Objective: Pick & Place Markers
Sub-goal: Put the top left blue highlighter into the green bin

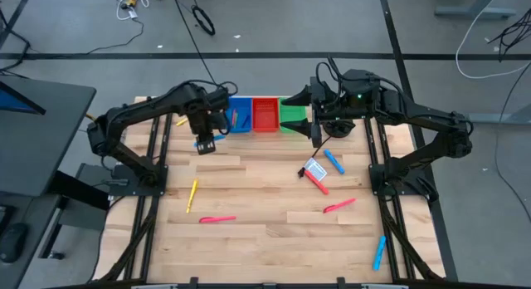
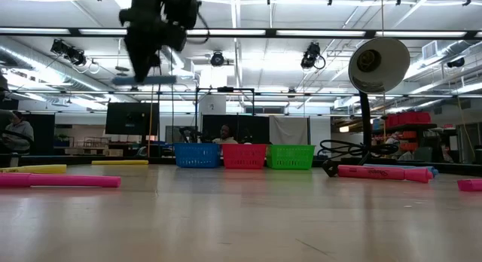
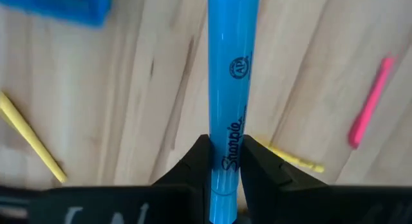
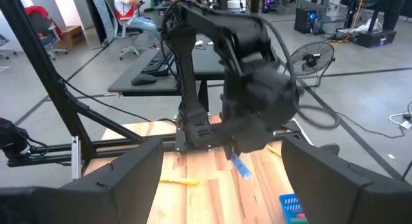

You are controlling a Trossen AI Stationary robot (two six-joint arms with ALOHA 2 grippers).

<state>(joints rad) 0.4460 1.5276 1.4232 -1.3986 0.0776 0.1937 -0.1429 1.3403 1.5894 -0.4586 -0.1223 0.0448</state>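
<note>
Above the counter (image 1: 274, 239) at ten o'clock, we log the left gripper (image 3: 224, 161), jaws clamped on a blue marker (image 3: 232, 76), just before the blue bin (image 1: 239, 115). At one o'clock: right gripper (image 1: 318, 131), jaws apart, empty, beside the green bin (image 1: 292, 115). Loose pink marker (image 1: 217, 219) and card (image 1: 314, 168) lie mid-counter.

Blue marker (image 3: 230, 102) is hanging clamped above the table — pink (image 1: 217, 219), yellow (image 1: 192, 194), blue (image 1: 379, 252) ones are lying scattered.

three bins (image 1: 264, 115) at table's (image 1: 265, 239) far edge, markers (image 1: 217, 219) scattered in front
</note>
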